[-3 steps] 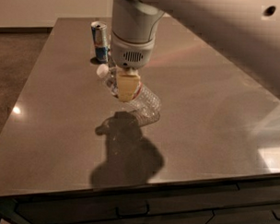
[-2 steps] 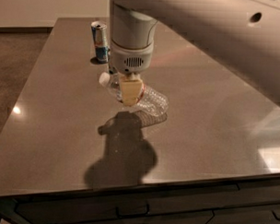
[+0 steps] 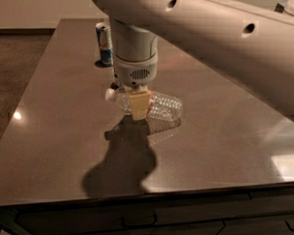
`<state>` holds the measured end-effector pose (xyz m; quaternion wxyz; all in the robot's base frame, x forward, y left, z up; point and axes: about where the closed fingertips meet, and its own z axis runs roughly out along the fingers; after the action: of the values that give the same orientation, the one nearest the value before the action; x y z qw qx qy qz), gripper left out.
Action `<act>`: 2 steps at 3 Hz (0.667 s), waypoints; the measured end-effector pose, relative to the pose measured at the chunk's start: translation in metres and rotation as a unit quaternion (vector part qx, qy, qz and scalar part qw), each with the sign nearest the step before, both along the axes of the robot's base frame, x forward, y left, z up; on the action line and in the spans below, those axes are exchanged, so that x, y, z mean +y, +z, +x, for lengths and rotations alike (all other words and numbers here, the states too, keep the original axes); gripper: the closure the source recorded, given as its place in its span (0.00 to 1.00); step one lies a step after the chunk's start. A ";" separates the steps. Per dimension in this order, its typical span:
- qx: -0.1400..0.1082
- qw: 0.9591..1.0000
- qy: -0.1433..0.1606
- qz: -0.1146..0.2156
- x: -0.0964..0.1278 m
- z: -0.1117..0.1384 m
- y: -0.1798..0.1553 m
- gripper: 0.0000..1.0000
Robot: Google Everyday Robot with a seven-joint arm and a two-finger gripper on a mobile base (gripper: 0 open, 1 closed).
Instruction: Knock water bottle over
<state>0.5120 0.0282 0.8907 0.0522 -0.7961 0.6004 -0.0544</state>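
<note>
**Bottle now level above the table**

Since a second ago, we see the water bottle [image 3: 166, 106] go from leaning to level above the table [image 3: 54, 135]. It is in front of the blue-and-silver can [image 3: 105, 43], its white cap [image 3: 109, 94] pointing left. The gripper [image 3: 139, 108] has sunk with it and points straight down across the bottle's neck end, also in front of the can. We cannot tell how wide it stands.

Dim, warm light. The gripper [image 3: 139, 108], over the glossy grey-brown tabletop [image 3: 54, 135] centre, throws a dark shadow frontward; glare patches left and right.
</note>
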 end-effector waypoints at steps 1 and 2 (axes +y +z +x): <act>0.018 1.000 0.015 -0.007 0.002 -0.006 -0.011 0.00; 0.036 0.999 0.027 -0.013 0.004 -0.012 -0.024 0.00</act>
<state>0.5003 0.0323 0.8672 0.0213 -0.8140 0.5796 -0.0319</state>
